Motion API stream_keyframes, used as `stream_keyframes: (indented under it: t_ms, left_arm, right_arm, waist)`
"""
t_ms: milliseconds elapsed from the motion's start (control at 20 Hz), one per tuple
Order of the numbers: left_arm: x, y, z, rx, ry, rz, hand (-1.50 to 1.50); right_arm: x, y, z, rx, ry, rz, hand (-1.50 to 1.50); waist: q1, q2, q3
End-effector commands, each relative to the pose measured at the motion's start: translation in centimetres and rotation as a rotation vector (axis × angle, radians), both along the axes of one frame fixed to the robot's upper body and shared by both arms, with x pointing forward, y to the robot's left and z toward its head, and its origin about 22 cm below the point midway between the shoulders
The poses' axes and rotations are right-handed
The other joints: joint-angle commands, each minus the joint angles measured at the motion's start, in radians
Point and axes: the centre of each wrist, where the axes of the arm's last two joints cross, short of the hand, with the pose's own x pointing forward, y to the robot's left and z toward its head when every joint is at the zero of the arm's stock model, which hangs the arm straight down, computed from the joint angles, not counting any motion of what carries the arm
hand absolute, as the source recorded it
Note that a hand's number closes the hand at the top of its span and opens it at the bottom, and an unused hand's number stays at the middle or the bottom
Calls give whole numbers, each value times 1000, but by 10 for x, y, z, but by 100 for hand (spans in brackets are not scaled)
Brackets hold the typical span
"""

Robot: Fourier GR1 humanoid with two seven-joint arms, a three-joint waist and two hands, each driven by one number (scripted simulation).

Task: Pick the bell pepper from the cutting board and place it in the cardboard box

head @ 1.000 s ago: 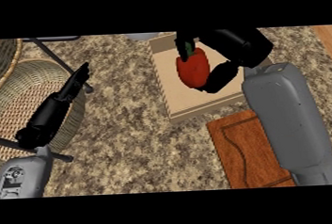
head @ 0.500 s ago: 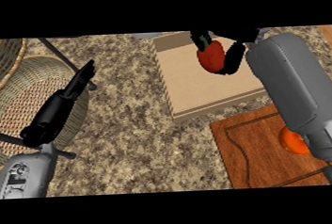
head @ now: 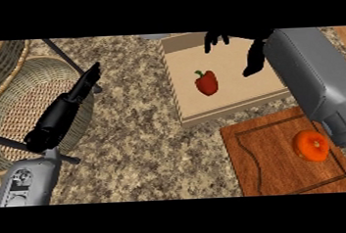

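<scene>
A red bell pepper [head: 207,82] with a green stem lies inside the open cardboard box [head: 190,114], near its middle. My right hand [head: 251,51] hangs over the box's far right part, fingers spread and straight, apart from the pepper and holding nothing. My left hand [head: 73,100] rests at the left over a wicker basket, fingers straight and pointing up the view. The wooden cutting board [head: 261,156] sits at the lower right, in front of the box.
An orange round vegetable [head: 311,145] lies on the cutting board's right side. A large wicker basket [head: 15,96] fills the left. Speckled granite counter [head: 145,149] lies between basket and board.
The right hand carried the pepper over the box, then let it go. The pepper now lies in the box and the hand has drawn back to the right, fingers spread.
</scene>
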Motion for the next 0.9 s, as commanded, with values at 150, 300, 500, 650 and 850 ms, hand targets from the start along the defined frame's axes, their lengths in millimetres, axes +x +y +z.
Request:
stream_keyframes:
  t_ms: [150, 300, 500, 650, 850]
  left_arm:
    - [2, -7, 4, -11, -6, 11, 0]
    - [5, -3, 7, -3, -16, 5, 0]
    - [2, 6, 8, 13, -21, 2, 0]
    - [0, 7, 8, 1, -18, -10, 0]
    - [7, -11, 15, 4, -37, -23, 0]
  right_arm:
    - [6, -15, -6, 425, 141, 138, -150]
    - [6, -6, -31, 756, 334, 73, -150]
    - [9, -23, -33, 933, 527, -91, -150]
    - [13, -42, -16, 1009, 575, -184, -150]
    - [14, -61, 5, 1070, 564, -255, -150]
  waist:
    - [-8, -2, 2]
    - [-6, 6, 4]
    - [3, 4, 1]
    - [20, 8, 1]
    - [30, 18, 2]
